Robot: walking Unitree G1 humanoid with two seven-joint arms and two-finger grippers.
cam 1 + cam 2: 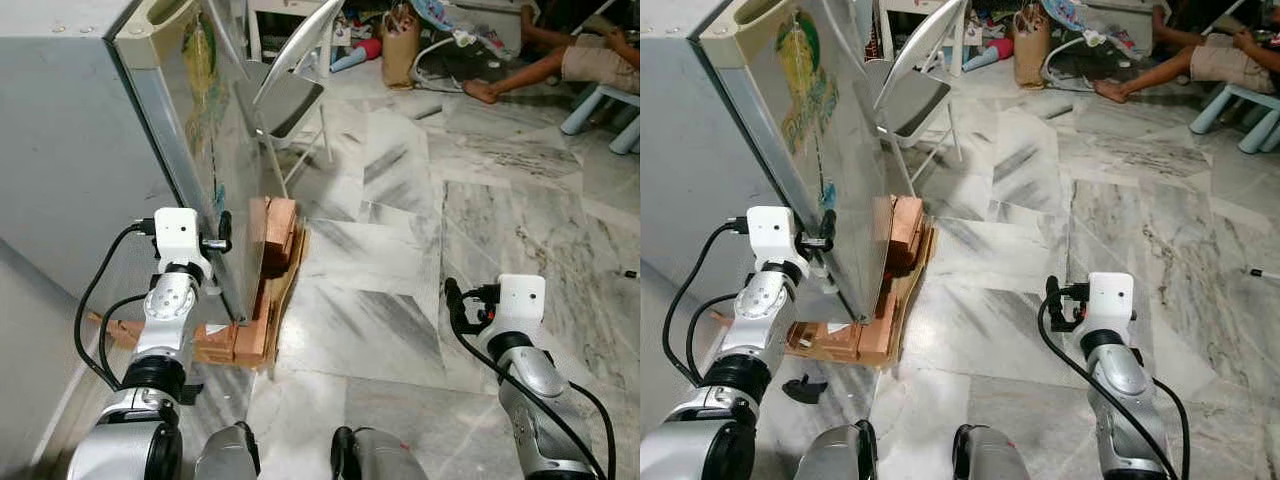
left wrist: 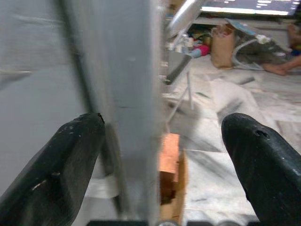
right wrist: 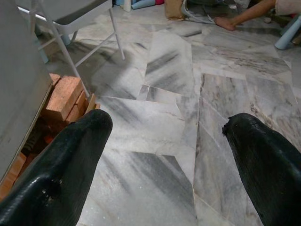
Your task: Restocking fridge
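Fridge (image 1: 90, 150): grey box, door (image 1: 830, 170) shut, standing on bricks (image 1: 268, 300) and cardboard. All places below taken from the fridge.

Floor (image 1: 400, 300): marble tile, running out from the door side. Folding chair (image 1: 290, 90) just beyond the door's far end. Well past that, a person's legs (image 1: 540, 70) on the floor amid clutter.

Left gripper (image 2: 160, 155): at the near edge of the door, fingers (image 2: 51, 169) spread wide, one on each side of the door's edge. Not closed on it yet.

Right gripper (image 3: 164, 155): held out over open floor, well away from the door, fingers apart, nothing between them.

Step, as I read it: opening the fridge, the first move before any stocking. Next calls for closing the left fingers on the door edge or hooking behind it, then pulling outward. The chair stands near the swing path, a likely snag.

Hard to make out: no handle visible. Fridge interior hidden. No goods to stock in sight. The left wrist view is blurred, so contact of finger and door is uncertain. A small dark object (image 1: 803, 388) on the floor by the bricks cannot be identified.
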